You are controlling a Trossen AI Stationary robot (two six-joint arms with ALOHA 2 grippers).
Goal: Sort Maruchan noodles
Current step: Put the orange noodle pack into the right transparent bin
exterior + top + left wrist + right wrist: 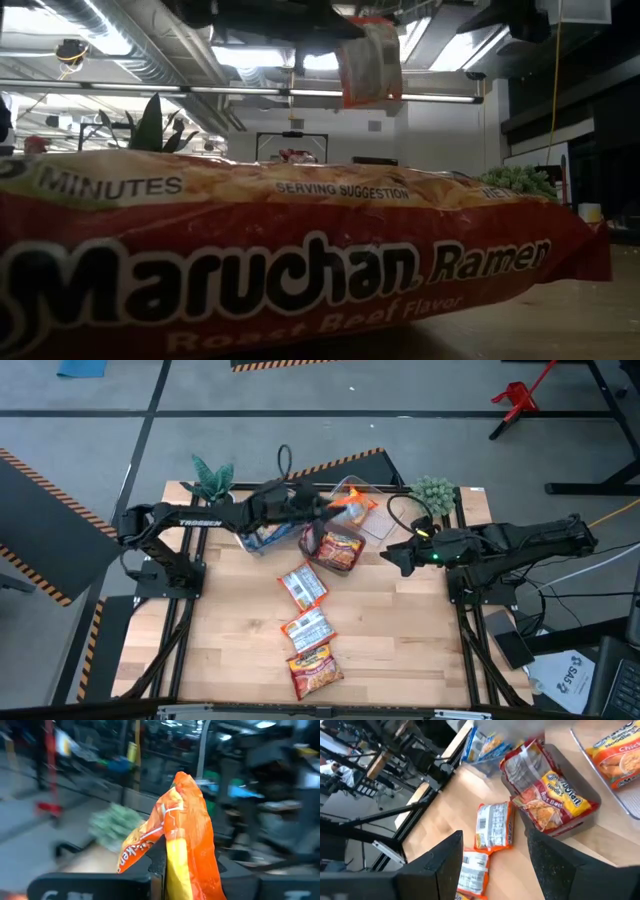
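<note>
Wooden table top (400, 640) on a black frame, grey floor and hazard-striped tape around it; a ceiling with pipes and strip lights shows in the low view. Left gripper (330, 506) is raised over the far middle of the table, fingers pinched on an orange packet (187, 840) that hangs from them; the low view shows the same packet dangling overhead (368, 62). All further positions are given relative to the grey bin (570, 802), which stands near the far middle of the table. Red-and-white packets (338, 548) lie stacked inside that bin, one reading beef flavour in the right wrist view (547, 795). Just to the bin's left a container holds blue-wrapped packets (262, 536). Behind the bin and to its right a clear tray (372, 520) holds an orange packet with a yellow label (615, 760). Three loose packets lie in a line on the table nearer the front edge than the bin: one label-down just in front (302, 585), a second farther forward (307, 628), and a red one nearest the front edge (315, 668), which fills the low view (280, 270). Right gripper (392, 559) hovers to the bin's right, fingers spread and holding nothing. Two small green plants (212, 478) (434, 493) stand at the far corners.
</note>
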